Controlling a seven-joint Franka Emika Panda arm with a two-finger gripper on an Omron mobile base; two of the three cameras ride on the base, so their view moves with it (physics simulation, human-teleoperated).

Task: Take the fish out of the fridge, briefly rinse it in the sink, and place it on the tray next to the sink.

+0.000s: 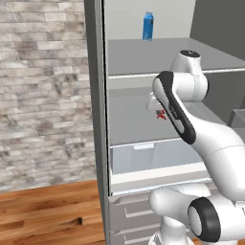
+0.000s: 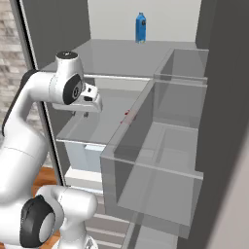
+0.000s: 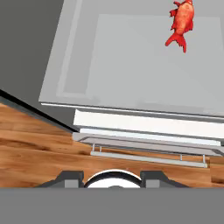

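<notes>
Fridge: I have the fridge [image 1: 143,57] open in front of me, pale grey shelves inside, with its door swung out to the right and the clear door bins [image 2: 160,165] close in the right base view.

Fish: the fish [image 3: 183,22] lies flat on the middle shelf [image 3: 131,74], nothing touching it. In my hand view it sits at the upper right, tail toward the shelf's front edge. From the left base view I catch a sliver of red [image 1: 161,114] just beside the forearm; from the right base view a small red speck [image 2: 127,113] at the edge of the door bin.

Gripper: the gripper [image 2: 83,113] hangs in front of the middle shelf, pointing down, well apart from the fish. The jaws are open with nothing between them. The finger tips [image 3: 70,178] show at the bottom of my hand view, over the wooden floor [image 3: 35,144].

Blue carton: a blue carton [image 1: 148,26] stands upright at the back of the top shelf.

Drawer: a translucent bluish drawer [image 1: 153,158] sits under the middle shelf.

Surroundings: a brick wall [image 1: 43,91] stands left of the fridge.
</notes>
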